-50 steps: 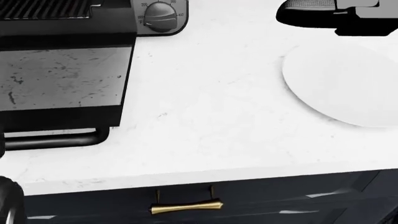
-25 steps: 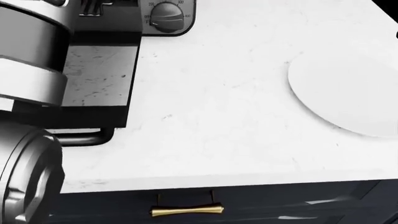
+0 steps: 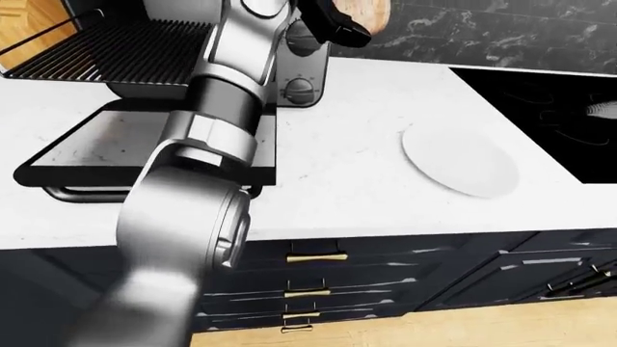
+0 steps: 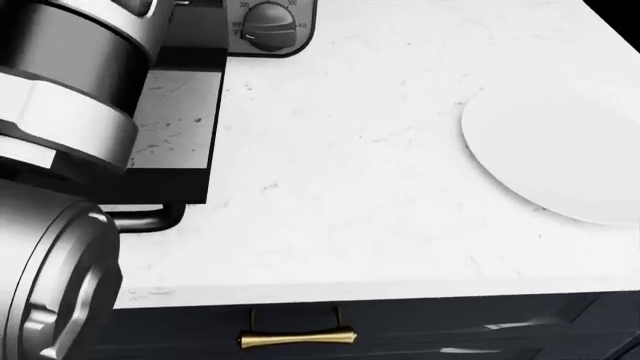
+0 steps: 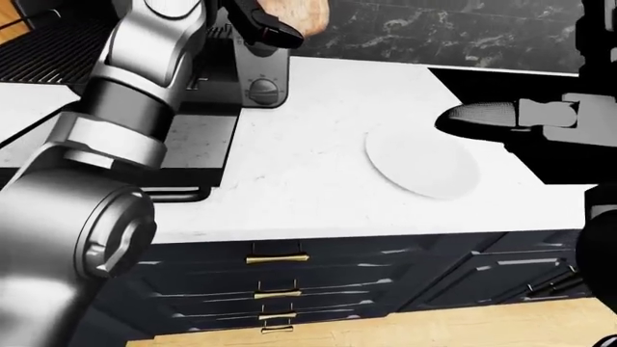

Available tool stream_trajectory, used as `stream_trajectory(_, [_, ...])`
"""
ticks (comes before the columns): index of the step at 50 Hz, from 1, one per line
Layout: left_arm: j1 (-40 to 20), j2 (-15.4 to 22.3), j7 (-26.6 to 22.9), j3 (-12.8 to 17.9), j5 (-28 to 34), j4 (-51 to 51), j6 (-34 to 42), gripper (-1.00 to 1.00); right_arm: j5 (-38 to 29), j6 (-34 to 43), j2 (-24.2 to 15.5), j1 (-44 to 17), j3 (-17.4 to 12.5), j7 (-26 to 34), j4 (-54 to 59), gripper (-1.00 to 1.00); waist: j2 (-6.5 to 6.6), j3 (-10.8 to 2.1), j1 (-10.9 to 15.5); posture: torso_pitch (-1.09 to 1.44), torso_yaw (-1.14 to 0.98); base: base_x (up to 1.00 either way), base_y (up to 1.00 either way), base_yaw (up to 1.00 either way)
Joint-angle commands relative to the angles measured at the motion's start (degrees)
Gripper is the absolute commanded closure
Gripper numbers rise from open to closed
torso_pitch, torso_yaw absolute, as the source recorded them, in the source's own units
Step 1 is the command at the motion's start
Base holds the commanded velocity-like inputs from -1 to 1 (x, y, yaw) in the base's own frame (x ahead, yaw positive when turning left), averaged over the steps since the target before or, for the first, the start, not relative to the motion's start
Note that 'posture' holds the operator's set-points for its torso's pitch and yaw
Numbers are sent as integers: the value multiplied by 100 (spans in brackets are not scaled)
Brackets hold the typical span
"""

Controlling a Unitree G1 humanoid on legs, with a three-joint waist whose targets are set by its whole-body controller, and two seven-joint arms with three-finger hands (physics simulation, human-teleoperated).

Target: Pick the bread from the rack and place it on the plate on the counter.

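Note:
My left hand (image 3: pixel 343 22) is raised at the top of the left-eye view, its black fingers shut round a brown piece of bread (image 3: pixel 374 9) held above the counter beside the toaster oven. The bread also shows in the right-eye view (image 5: pixel 301 9). The white plate (image 3: pixel 458 160) lies flat on the white counter to the right, with nothing on it. My right hand (image 5: pixel 492 118) hovers just right of the plate (image 5: pixel 422 165) in the right-eye view, a dark finger stretched towards it, holding nothing. The oven rack (image 3: pixel 116 50) is pulled out at upper left.
The toaster oven's door (image 3: pixel 125 144) lies open on the counter, its handle (image 3: pixel 67 194) near the counter edge. A black stovetop (image 3: pixel 550 108) lies right of the plate. Dark drawers with brass handles (image 3: pixel 315 256) run below. My left forearm (image 4: pixel 60 90) fills the head view's left.
In the head view my left arm has risen in from the left and now covers the oven door. My right hand has left that view's top right. The view has shifted slightly.

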Motion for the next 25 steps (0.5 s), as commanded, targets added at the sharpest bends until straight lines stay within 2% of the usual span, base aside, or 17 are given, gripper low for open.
stream_trajectory(1, [-245, 26, 48, 37, -37, -214, -141, 100, -92, -155, -88, -68, -97, 4, 3, -100, -15, -153, -15, 0, -10, 0, 0, 0])
stream_trajectory(8, [-356, -46, 109, 34, -26, 135, -407, 100, -239, -178, 9, -53, 22, 41, -20, -100, -28, -164, -134, 0, -14, 0, 0, 0])
stream_trajectory(25, [-390, -188, 76, 45, -42, 427, -664, 100, -356, -92, 176, -30, -30, 161, -67, -100, -43, -202, -524, 0, -22, 0, 0, 0])
